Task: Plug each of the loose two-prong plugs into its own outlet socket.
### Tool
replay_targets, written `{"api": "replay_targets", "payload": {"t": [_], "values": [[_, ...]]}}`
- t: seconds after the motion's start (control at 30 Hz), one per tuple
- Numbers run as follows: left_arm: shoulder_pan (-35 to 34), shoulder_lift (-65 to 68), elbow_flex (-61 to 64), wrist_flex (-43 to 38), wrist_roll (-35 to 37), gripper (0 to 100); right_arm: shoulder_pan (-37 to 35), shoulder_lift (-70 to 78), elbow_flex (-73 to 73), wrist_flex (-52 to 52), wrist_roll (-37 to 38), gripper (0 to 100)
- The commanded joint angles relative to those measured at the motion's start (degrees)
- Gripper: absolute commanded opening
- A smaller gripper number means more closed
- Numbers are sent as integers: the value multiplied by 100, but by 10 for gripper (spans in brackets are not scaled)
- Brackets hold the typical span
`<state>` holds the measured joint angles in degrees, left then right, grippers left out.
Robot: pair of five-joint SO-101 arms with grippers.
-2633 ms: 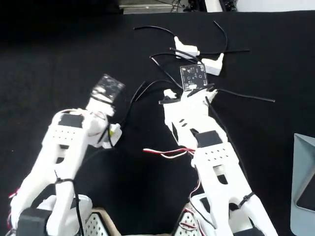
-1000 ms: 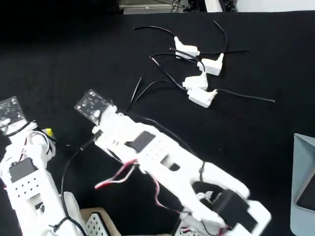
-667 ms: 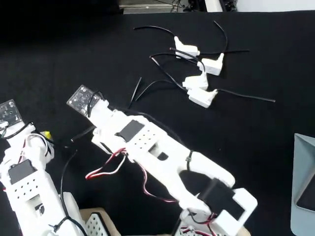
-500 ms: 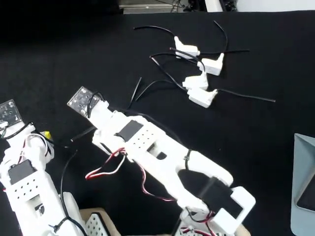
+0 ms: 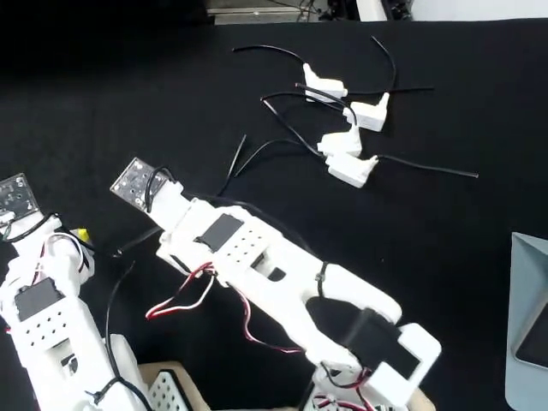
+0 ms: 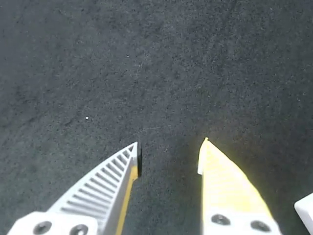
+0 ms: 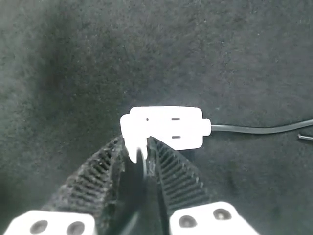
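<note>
Black cloth table stretches wide around me on its left half, with the white plastic plugs on black cords clustered well apart toward the far middle. My right claw is clamped on the cord end of a white plug at the end of a white slotted plastic socket block; my left claw hangs with fingers apart above the cloth.

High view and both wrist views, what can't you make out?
High view: the right arm's wrist covers the right tool and its white outlet socket.
High view: four white connectors, too small to tell plug from socket.
Left wrist view: white piece cut off by the frame edge.
</note>
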<state>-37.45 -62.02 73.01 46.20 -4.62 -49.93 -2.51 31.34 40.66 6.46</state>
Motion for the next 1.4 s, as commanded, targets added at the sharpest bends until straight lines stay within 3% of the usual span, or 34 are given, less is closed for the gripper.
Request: {"api": "replay_targets", "payload": {"t": [0.0,0.83,1.37], "values": [[-66,-88,-31,-79,62,202,-62,251,-409,26,-18,11],[-57,-88,-13,-79,53,202,255,409,-470,484,-18,11],[-57,-88,-13,-79,44,202,114,1402,-743,343,35,11]]}}
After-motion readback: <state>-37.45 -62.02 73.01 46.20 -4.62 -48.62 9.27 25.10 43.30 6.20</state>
